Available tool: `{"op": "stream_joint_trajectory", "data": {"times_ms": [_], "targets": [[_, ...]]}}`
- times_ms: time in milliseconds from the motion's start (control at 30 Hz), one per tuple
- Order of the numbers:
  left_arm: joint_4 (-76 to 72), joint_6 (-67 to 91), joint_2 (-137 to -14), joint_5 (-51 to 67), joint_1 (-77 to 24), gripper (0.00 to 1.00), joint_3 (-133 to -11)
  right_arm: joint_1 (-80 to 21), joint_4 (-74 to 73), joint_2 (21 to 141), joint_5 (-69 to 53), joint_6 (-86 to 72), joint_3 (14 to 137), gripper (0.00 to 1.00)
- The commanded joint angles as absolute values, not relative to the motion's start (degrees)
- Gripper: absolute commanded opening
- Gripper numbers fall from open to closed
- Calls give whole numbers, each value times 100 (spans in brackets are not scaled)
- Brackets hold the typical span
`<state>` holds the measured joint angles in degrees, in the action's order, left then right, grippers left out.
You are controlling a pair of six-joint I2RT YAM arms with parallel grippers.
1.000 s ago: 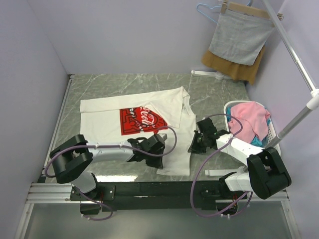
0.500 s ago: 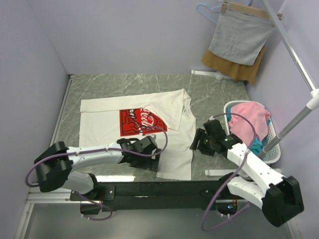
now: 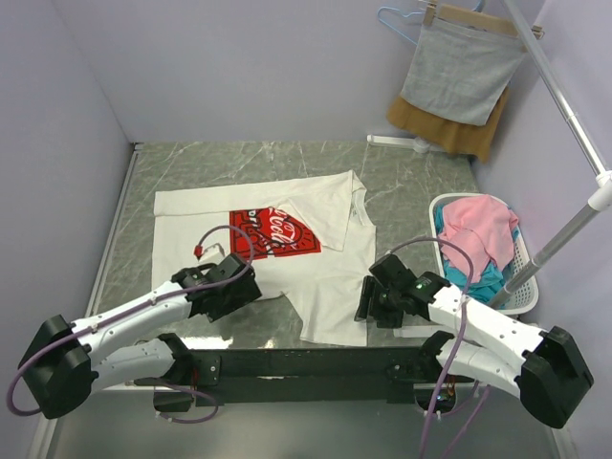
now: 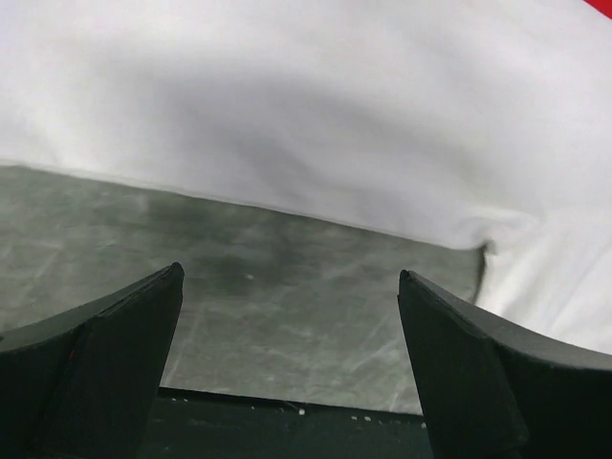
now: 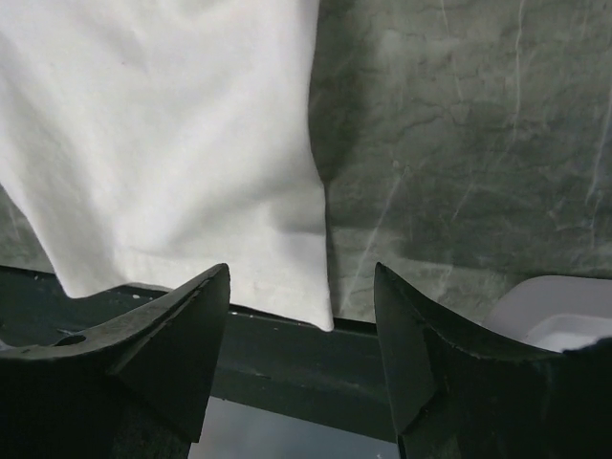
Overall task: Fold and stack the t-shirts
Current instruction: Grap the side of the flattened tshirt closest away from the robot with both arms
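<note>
Seen from above, the left gripper (image 3: 232,287) hangs over the near-left part of the table (image 3: 191,172), at the near hem of the t-shirt (image 3: 320,277). The shirt lies across the middle of the table, red print (image 3: 273,234) up, with one side folded over it and its lower part reaching the near edge. The left wrist view adds what the overhead cannot: that gripper's fingers (image 4: 134,320) are spread wide with nothing between them, and bare marble and the shirt's hem lie below.

The right gripper (image 3: 373,304) sits at the shirt's near-right corner. Its own camera shows the fingers (image 5: 182,320) apart and empty, with the white cloth's corner lapping over the black rail (image 5: 287,368) at the near edge.

At the right edge a white basket (image 3: 442,203) holds a pink garment (image 3: 478,225). At the far-right corner a grey cloth (image 3: 459,72) hangs over a mustard-brown cloth (image 3: 478,139), beside a slanting pole (image 3: 574,234).
</note>
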<state>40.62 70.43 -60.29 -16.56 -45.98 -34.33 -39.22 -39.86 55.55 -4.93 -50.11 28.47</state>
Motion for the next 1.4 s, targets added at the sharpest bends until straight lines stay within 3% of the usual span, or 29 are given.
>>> {"op": "stream_joint_trajectory", "data": {"times_ms": [0, 367, 767, 1033, 1133, 1233, 1267, 1333, 1367], "targets": [[4463, 8171, -5854, -2161, -4491, 99, -3217, -4157, -3982, 5721, -334, -5387, 2681, 69], [4764, 9106, -5353, -2549, -3956, 99, -2549, -4474, -3428, 5862, -807, -5467, 2268, 70], [4667, 8851, -4825, -2733, -3472, 98, -2347, -4693, -2778, 6600, -1178, -5309, 2250, 54], [4456, 8798, -5747, -3181, -3235, 74, -2672, -4720, -2786, 6864, -1011, -5159, 2426, 39], [4298, 8588, -6038, -3261, -3042, 57, -2751, -4720, -2830, 6908, -949, -5133, 2470, 30], [4070, 8342, -6257, -3156, -2822, 35, -2716, -4720, -2839, 6926, -932, -5115, 2487, 19], [3991, 8271, -6327, -3129, -2769, 21, -2698, -4720, -2856, 6900, -914, -5098, 2496, 12], [3868, 8131, -6372, -2989, -2681, 11, -2637, -4720, -2856, 6838, -897, -5089, 2514, 5], [3867, 8069, -6372, -2971, -2681, 1, -2637, -4720, -2865, 6716, -888, -5054, 2531, 0]]}}
